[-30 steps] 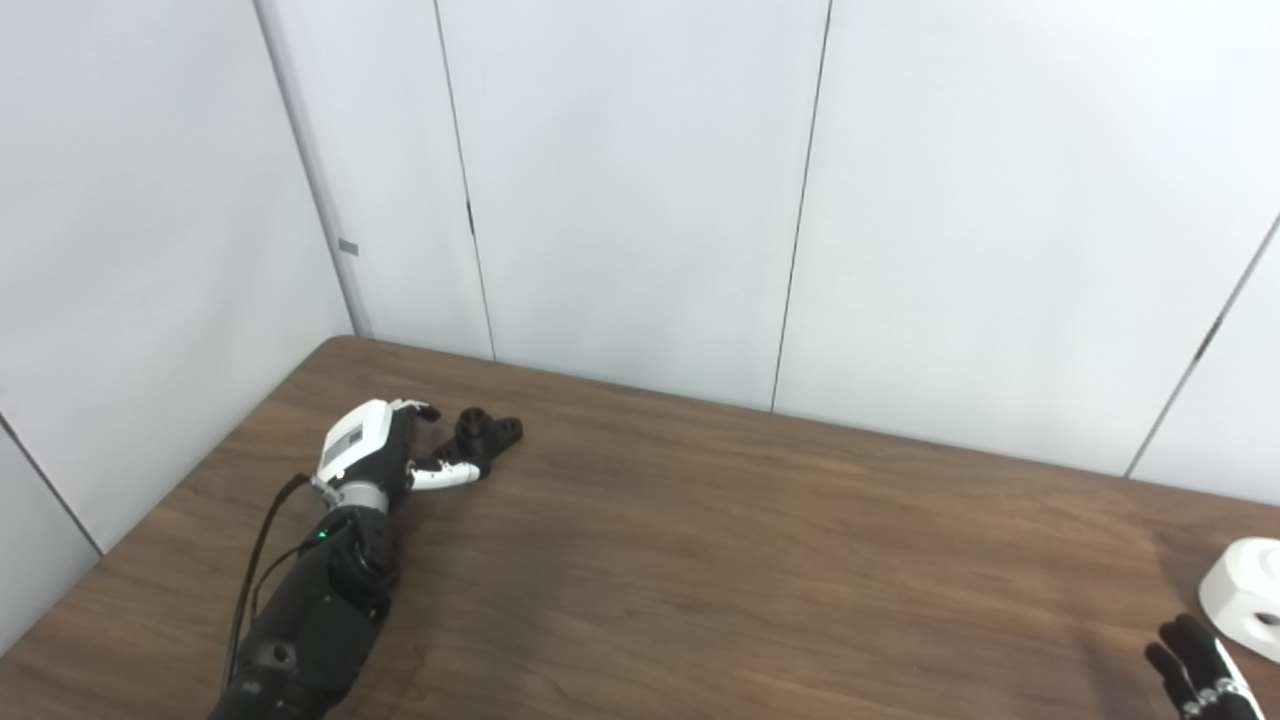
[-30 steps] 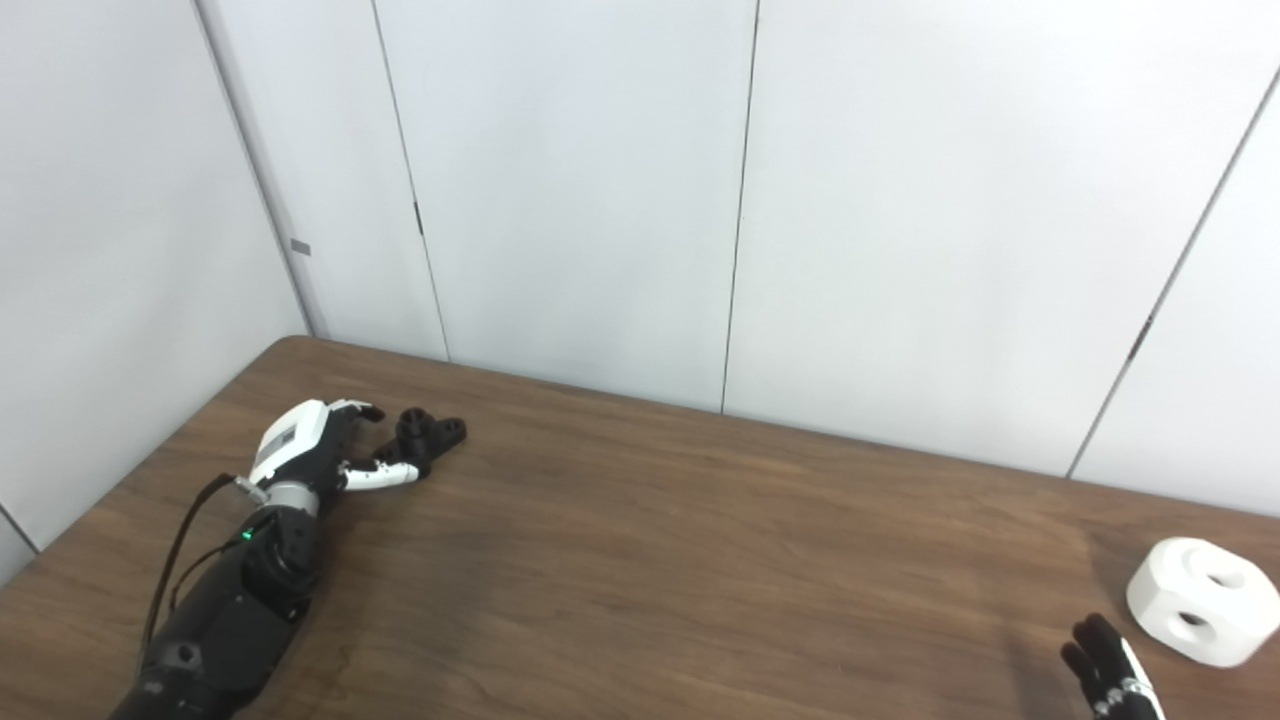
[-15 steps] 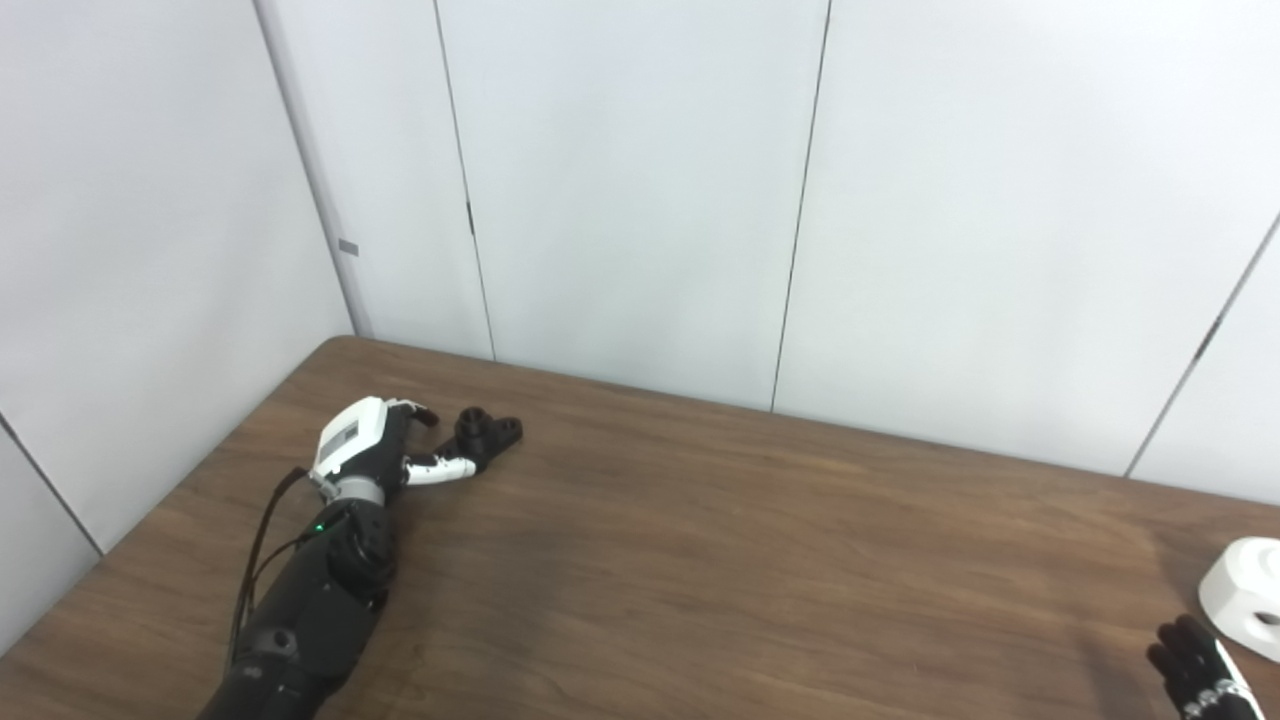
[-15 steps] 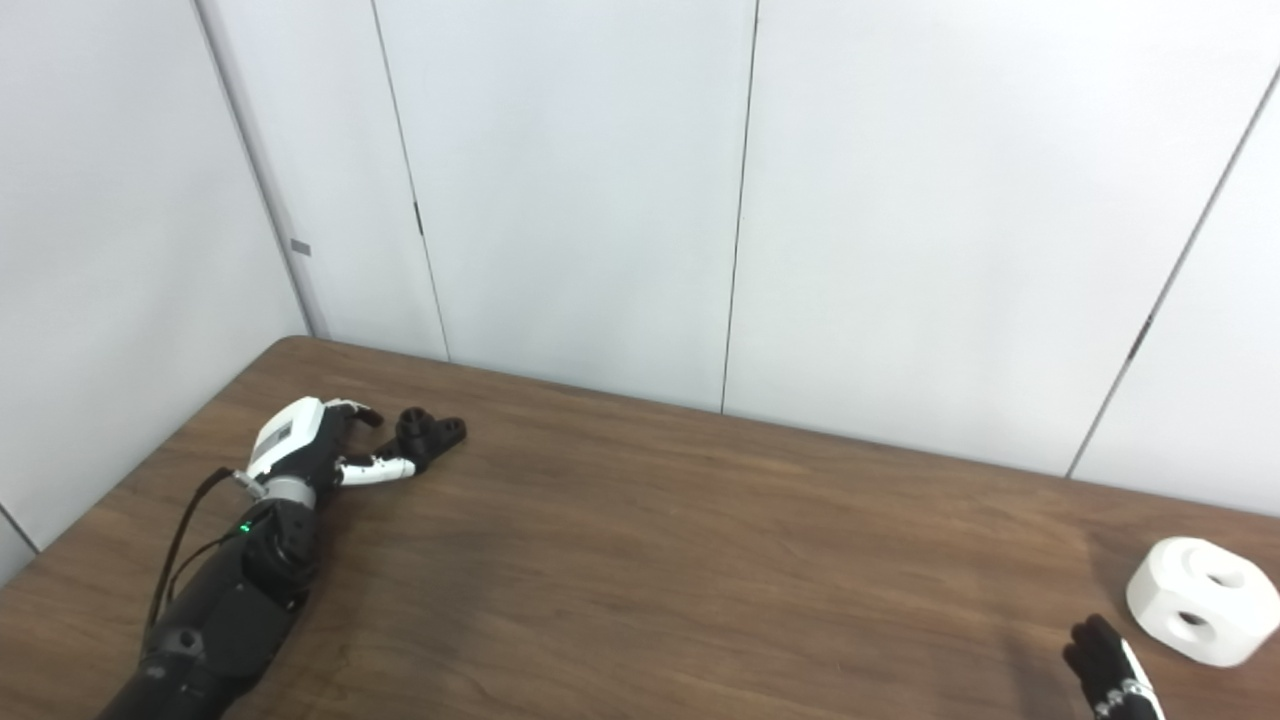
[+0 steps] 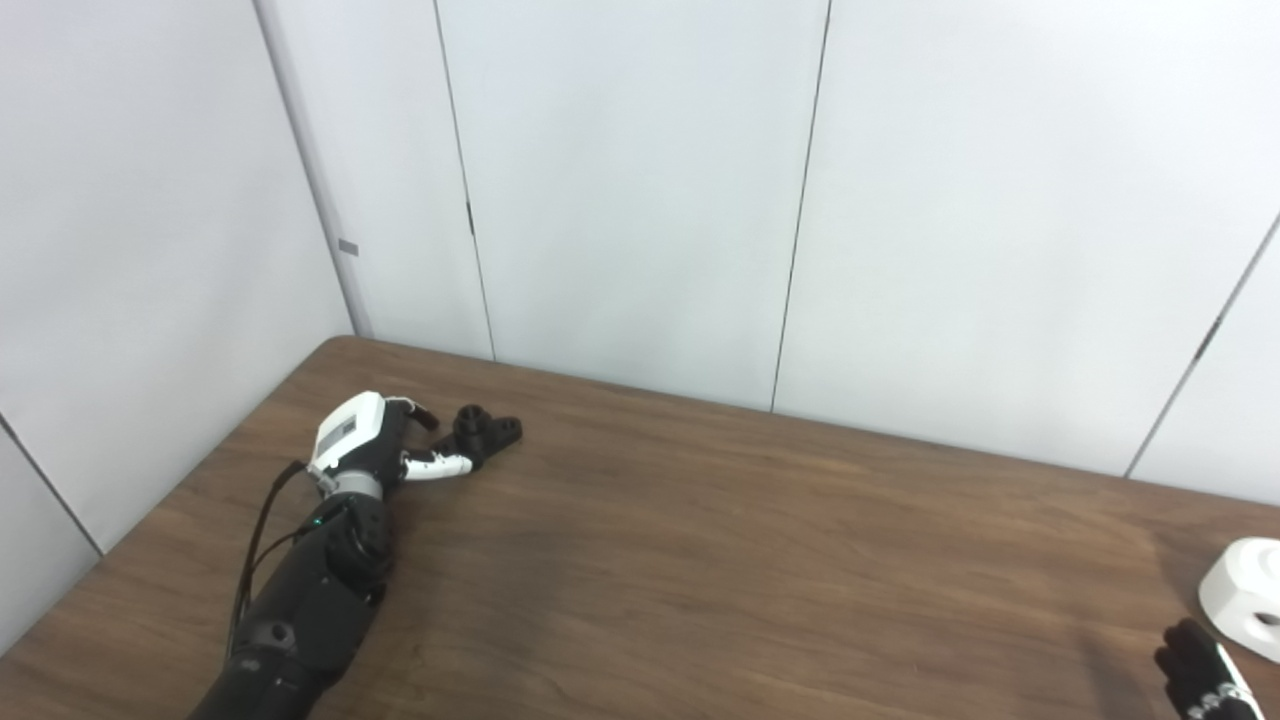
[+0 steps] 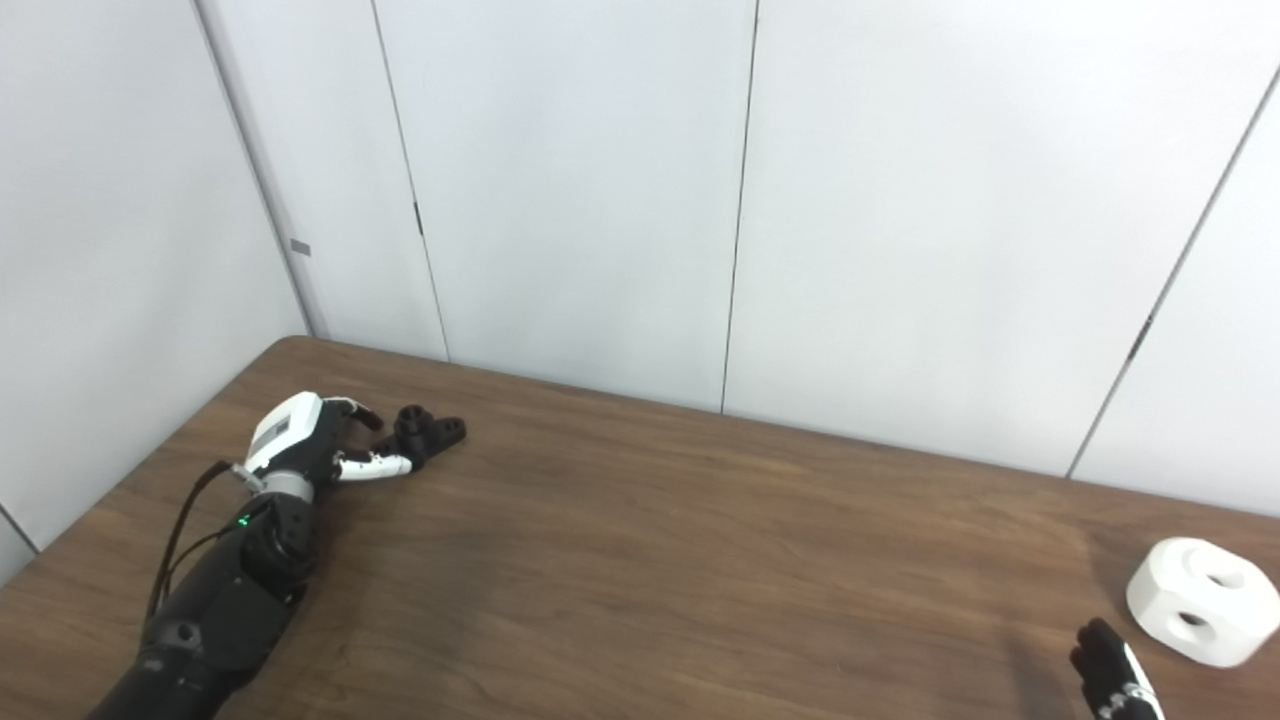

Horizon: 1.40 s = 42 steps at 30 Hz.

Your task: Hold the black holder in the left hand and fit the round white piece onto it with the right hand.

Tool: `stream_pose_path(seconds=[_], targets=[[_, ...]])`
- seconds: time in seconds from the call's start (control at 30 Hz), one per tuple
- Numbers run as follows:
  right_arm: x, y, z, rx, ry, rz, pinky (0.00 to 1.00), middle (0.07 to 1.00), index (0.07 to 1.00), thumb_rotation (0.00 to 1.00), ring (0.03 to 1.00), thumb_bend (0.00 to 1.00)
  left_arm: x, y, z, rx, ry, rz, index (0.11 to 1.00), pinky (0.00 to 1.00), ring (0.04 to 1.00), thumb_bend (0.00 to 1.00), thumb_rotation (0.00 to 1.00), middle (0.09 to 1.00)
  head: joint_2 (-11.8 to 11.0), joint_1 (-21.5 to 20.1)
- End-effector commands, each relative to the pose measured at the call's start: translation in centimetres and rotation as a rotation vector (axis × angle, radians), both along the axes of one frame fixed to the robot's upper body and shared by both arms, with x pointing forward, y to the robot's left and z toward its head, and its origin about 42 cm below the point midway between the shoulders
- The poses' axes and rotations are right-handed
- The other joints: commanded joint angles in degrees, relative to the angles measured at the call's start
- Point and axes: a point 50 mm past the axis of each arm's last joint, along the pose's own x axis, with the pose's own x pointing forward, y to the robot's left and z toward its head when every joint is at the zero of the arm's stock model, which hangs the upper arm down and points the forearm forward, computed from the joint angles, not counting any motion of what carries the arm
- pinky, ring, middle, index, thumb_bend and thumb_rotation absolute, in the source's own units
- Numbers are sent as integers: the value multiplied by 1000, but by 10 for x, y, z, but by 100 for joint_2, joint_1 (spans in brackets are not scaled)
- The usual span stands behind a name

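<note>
Since the earlier frames, the left arm had slid slightly toward the left edge. Nearest, at the lower right corner, only fingertips of the right hand (image 6: pixel 1110 675) showed, its grip impossible to judge, beside the round white piece (image 6: pixel 1202 600). Farther, at left, the left hand (image 5: pixel 375 450) lay curled, fingers bent, its thumb touching the black holder (image 5: pixel 486 433) on the table (image 5: pixel 700 560).

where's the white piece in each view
Left eye view: white piece at the right edge, partly cut off, just above the right robot hand.
Right eye view: fully in frame at lower right, two holes showing.
Shared landmark: the black holder by the left robot hand, far left on the table.
</note>
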Motion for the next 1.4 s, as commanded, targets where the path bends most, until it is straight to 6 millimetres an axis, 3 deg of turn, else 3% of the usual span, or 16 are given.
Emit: stream_pose_path(seconds=[0.0, 0.17, 0.23, 0.33, 0.97, 1.37], targets=[[-33, -1, -39, 28, 161, -30, 1000, 950, 940, 1000, 957, 758, 6, 6, 19, 38, -45, -13, 647, 1000, 1000, 778, 191, 902, -3, -9], [-33, 1, -39, 34, 159, -38, 1000, 945, 937, 1000, 952, 751, 6, 3, 16, 53, -46, -38, 613, 1000, 995, 763, 130, 897, -14, -45], [-32, 1, -39, 32, 160, -39, 1000, 949, 940, 1000, 958, 747, 6, 3, 15, 50, -53, -46, 524, 1000, 992, 585, 82, 894, -17, -49], [-33, 1, -39, 25, 166, -42, 1000, 954, 946, 1000, 963, 746, 6, 2, 13, 19, -69, -45, 493, 1000, 987, 528, 59, 878, -17, -49], [-33, 2, -40, 31, 162, -43, 1000, 953, 946, 1000, 966, 721, 3, 4, 7, -31, -78, -68, 488, 921, 938, 517, 44, 828, -17, -111], [-32, 8, -40, 24, 162, -43, 1000, 955, 948, 1000, 969, 700, -11, -17, 6, -31, -62, -146, 488, 898, 934, 518, 45, 823, -4, -177]])
